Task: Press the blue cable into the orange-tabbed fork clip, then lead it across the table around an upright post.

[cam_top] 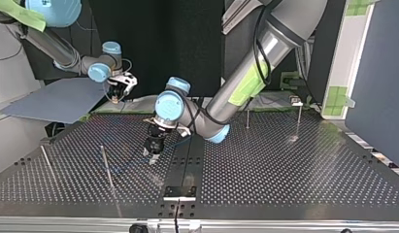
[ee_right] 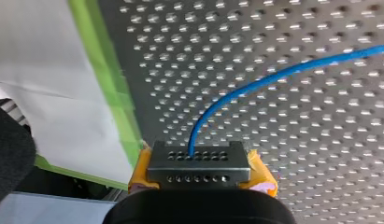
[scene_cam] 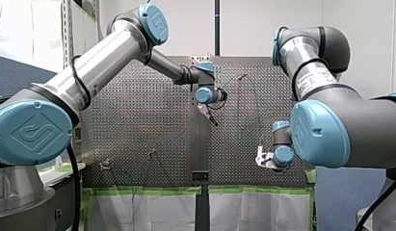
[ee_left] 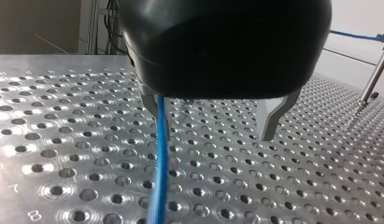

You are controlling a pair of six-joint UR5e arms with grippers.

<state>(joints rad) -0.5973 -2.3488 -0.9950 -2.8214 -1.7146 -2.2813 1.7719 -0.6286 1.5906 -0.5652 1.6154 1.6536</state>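
Observation:
The blue cable runs down along the inside of one metal finger of my left gripper. Its jaws stand wide apart just above the perforated table, so the cable is not clamped. In the top view this black gripper points down near the table's middle, and a faint stretch of cable trails off to that view's left. My right gripper, with yellow pads, is shut on a perforated metal block that the cable runs into, and hangs over the table's taped edge. I cannot make out the fork clip.
Thin upright posts stand on the table: two at the top view's left and two at its right. Beside the left gripper another post carries a stretch of cable. Green tape lines the edge.

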